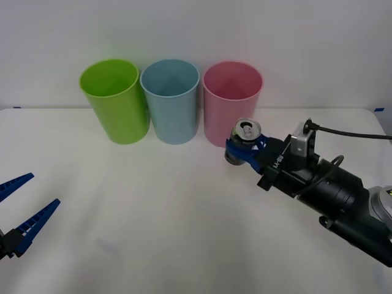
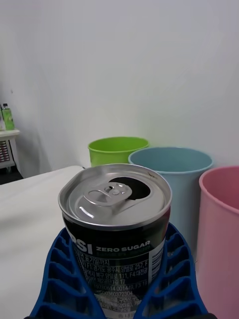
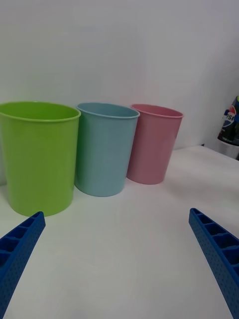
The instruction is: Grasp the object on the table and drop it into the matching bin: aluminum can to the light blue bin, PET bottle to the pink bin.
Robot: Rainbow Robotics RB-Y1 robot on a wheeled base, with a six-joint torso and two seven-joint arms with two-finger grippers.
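Note:
My right gripper (image 1: 244,151) is shut on the aluminum can (image 1: 245,136), its blue fingers (image 2: 172,271) clamped on both sides of the dark body. The can (image 2: 117,219) stands upright, its silver pull-tab top open. It sits just in front of the pink bin (image 1: 231,101), near that bin's lower half. It does not touch the table (image 1: 153,214). The light blue bin (image 1: 171,101) stands left of the pink one; both rims, light blue bin (image 2: 174,164) and pink bin (image 2: 221,224), rise beyond the can. My left gripper (image 1: 41,191) hangs open at the near left.
A lime green bin (image 1: 115,101) stands leftmost in the row of three at the back of the table, touching the light blue one. A white wall rises behind them. A black cable (image 1: 349,133) runs off the right wrist.

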